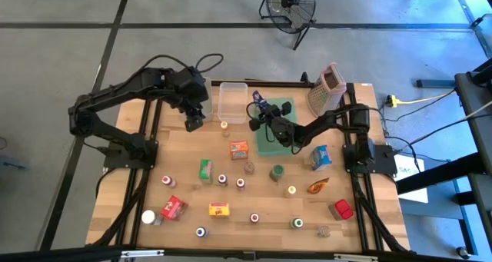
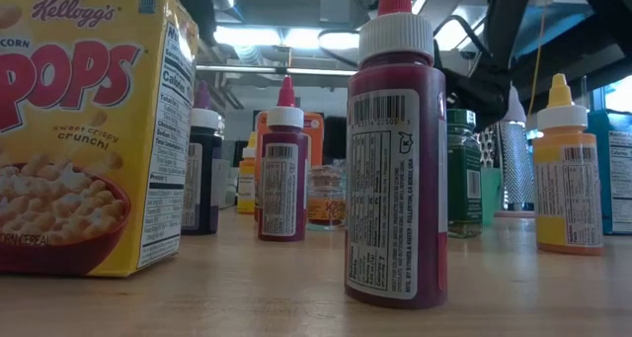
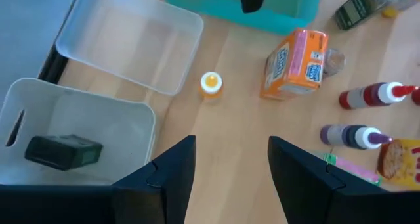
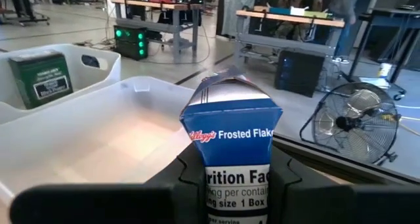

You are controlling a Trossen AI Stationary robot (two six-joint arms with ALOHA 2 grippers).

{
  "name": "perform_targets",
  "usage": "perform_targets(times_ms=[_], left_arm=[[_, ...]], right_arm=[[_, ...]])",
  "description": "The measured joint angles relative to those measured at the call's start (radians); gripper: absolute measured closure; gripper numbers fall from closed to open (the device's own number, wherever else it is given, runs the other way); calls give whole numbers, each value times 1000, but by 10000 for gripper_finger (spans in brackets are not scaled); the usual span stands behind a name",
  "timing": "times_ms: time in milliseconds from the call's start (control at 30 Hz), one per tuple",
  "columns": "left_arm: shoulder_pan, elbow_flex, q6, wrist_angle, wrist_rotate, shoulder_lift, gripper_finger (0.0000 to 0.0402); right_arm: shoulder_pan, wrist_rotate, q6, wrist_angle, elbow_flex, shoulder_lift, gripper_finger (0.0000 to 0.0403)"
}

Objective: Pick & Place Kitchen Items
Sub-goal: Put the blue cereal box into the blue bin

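Observation:
My right gripper (image 1: 260, 112) is shut on a blue Frosted Flakes carton (image 4: 231, 142). It holds the carton by the far left corner of the green tray (image 1: 278, 139), next to a clear bin (image 1: 233, 99). A second clear bin (image 3: 72, 138) to the left holds a dark green box (image 3: 62, 150). My left gripper (image 3: 231, 165) hangs open above the wood beside that bin, with nothing between its fingers. Past it, a small orange-capped jar (image 3: 210, 83) stands on its base and an orange carton (image 3: 295, 65) stands on the table. My right gripper pinches the carton's two side walls (image 4: 211, 184) between its two fingers (image 4: 187, 181), below the gabled top. The fingers come nearly level from the table's right side. The carton stands upright with its gabled top (image 4: 230, 96) up. The fingers hide its bottom.
Several small jars, bottles and cartons stand spread over the near half of the table, among them a Corn Pops box (image 2: 79, 129) and a red bottle (image 2: 395, 159). A box grater (image 1: 327, 89) stands at the far right. A floor fan (image 1: 290, 4) stands beyond the far edge.

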Motion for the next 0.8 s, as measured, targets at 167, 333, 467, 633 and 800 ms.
perform_targets(times_ms=[167, 333, 467, 633, 800], left_arm=[[-1, -1, -1, 31, 8, 0, 217], [-1, -1, -2, 31, 7, 0, 217], [-1, -1, -5, 31, 7, 0, 217], [-1, -1, -7, 31, 7, 0, 217], [-1, -1, -31, 31, 44, 0, 217]], right_arm=[[-25, -80, 0, -5, 1, 0, 322], [-36, -100, 0, -13, 2, -2, 322], [-40, -131, 8, -15, 2, -2, 322], [-32, -134, 3, -18, 2, -2, 322], [-25, -154, -4, -20, 2, -2, 310]])
